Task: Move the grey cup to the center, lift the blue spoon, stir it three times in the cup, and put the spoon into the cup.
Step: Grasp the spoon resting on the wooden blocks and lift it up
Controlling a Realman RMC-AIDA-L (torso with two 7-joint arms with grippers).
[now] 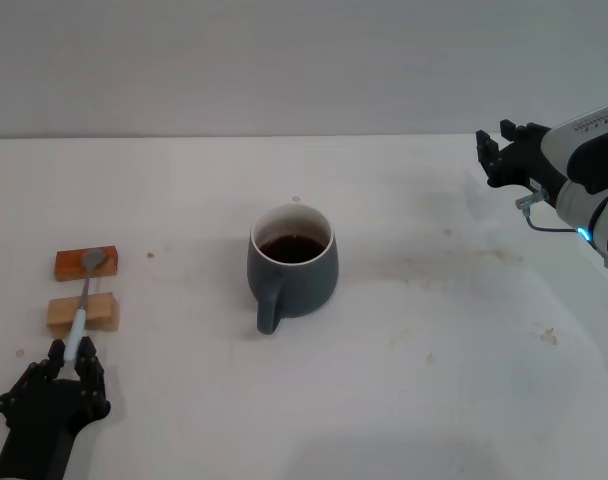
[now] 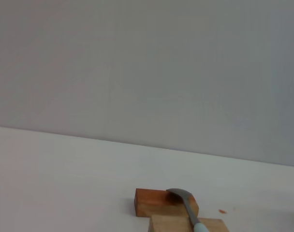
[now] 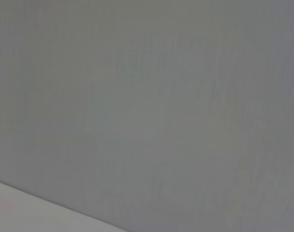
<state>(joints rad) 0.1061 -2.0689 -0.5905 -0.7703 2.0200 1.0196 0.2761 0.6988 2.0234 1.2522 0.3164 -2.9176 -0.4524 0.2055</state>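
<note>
The grey cup (image 1: 294, 263) stands mid-table with dark liquid inside, its handle turned toward the near edge. The blue spoon (image 1: 84, 300) lies across two small wooden blocks (image 1: 85, 288); its metal bowl rests on the farther block, and its pale handle points toward the near edge. In the left wrist view the blue spoon (image 2: 188, 208) shows on the same blocks. My left gripper (image 1: 73, 352) is low at the near left and open. Its fingers (image 1: 56, 355) flank the end of the spoon handle. My right gripper (image 1: 496, 152) hangs open in the air at the far right, away from the cup.
The wooden blocks (image 2: 166, 203) sit near the table's left side. White tabletop (image 1: 434, 330) stretches between the cup and the right arm. A grey wall rises behind the table's far edge. The right wrist view shows only wall and a corner of table.
</note>
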